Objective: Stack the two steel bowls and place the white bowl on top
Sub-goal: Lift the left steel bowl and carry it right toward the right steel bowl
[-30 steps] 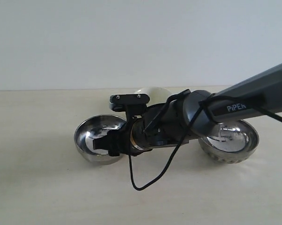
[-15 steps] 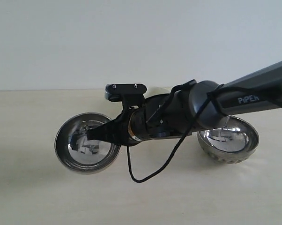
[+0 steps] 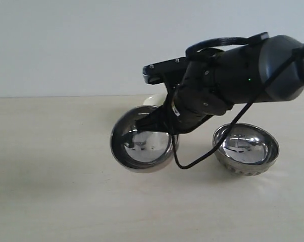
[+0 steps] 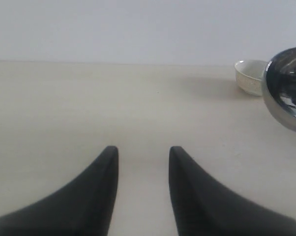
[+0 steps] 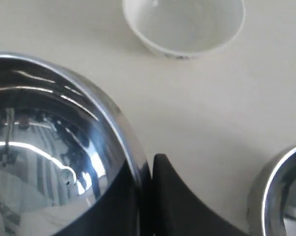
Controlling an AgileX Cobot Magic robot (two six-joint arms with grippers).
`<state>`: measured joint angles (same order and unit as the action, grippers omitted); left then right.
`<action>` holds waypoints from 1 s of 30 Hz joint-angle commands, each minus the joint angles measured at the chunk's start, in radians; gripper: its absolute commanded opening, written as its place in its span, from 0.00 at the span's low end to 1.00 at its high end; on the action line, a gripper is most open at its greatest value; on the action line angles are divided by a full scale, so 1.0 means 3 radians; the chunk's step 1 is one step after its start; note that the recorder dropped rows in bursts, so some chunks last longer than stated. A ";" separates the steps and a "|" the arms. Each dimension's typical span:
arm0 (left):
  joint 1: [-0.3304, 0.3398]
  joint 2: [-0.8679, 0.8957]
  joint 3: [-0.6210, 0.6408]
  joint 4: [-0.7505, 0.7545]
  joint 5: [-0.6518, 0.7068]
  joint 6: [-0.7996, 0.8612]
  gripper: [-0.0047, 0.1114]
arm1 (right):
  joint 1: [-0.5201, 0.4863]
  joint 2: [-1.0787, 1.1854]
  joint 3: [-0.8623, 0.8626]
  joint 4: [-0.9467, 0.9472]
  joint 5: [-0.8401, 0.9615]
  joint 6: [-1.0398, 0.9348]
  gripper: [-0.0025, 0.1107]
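Observation:
My right gripper (image 3: 164,126) (image 5: 148,169) is shut on the rim of the smooth steel bowl (image 3: 141,140) (image 5: 54,157), which hangs tilted above the table with its inside facing the exterior camera. The ribbed steel bowl (image 3: 246,148) (image 5: 281,196) rests on the table to the right. Behind the lifted bowl stands the white bowl (image 3: 153,100) (image 5: 185,24), mostly hidden in the exterior view. In the left wrist view my left gripper (image 4: 140,150) is open over bare table, with the white bowl (image 4: 250,76) and the lifted steel bowl (image 4: 288,91) far off to one side.
The light wooden table (image 3: 51,191) ends at a plain pale wall. A black cable (image 3: 197,157) hangs in a loop under the right arm, between the two steel bowls.
The right gripper has lifted the smooth steel bowl off the table and carried it right, towards the ribbed bowl. The arm has swung up and the bowl has tilted.

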<state>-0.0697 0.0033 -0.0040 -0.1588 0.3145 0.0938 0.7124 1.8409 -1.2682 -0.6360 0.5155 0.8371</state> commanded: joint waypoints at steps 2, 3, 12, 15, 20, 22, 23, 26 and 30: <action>0.0009 -0.0011 0.0013 -0.0004 0.0003 0.0010 0.32 | -0.0296 -0.0044 0.0009 0.1191 0.0177 -0.1122 0.02; 0.0009 -0.0011 0.0013 -0.0004 0.0003 0.0010 0.32 | -0.0335 -0.0044 0.0009 0.1277 0.0177 -0.1185 0.02; 0.0009 -0.0011 0.0013 -0.0004 0.0003 0.0010 0.32 | -0.0478 0.0040 0.0233 0.1177 -0.0051 -0.1032 0.02; 0.0009 -0.0011 0.0013 -0.0004 0.0003 0.0010 0.32 | -0.0524 0.0130 0.0233 0.1188 -0.0117 -0.1002 0.02; 0.0009 -0.0011 0.0013 -0.0004 0.0003 0.0010 0.32 | -0.0524 0.0291 0.0233 0.1174 -0.0340 -0.1002 0.02; 0.0009 -0.0011 0.0013 -0.0004 0.0003 0.0010 0.32 | -0.0524 0.0357 0.0233 0.1104 -0.0420 -0.1002 0.02; 0.0009 -0.0011 0.0013 -0.0004 0.0003 0.0010 0.32 | -0.0524 0.0381 0.0233 0.1083 -0.0455 -0.1002 0.02; 0.0009 -0.0011 0.0013 -0.0004 0.0003 0.0010 0.32 | -0.0524 0.0413 0.0233 0.1022 -0.0524 -0.0989 0.02; 0.0009 -0.0011 0.0013 -0.0004 0.0003 0.0010 0.32 | -0.0578 0.0413 0.0227 0.0976 -0.0529 -0.0978 0.02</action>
<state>-0.0697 0.0033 -0.0040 -0.1588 0.3145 0.0938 0.5586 1.9606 -1.2013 -0.3197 0.3583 0.5429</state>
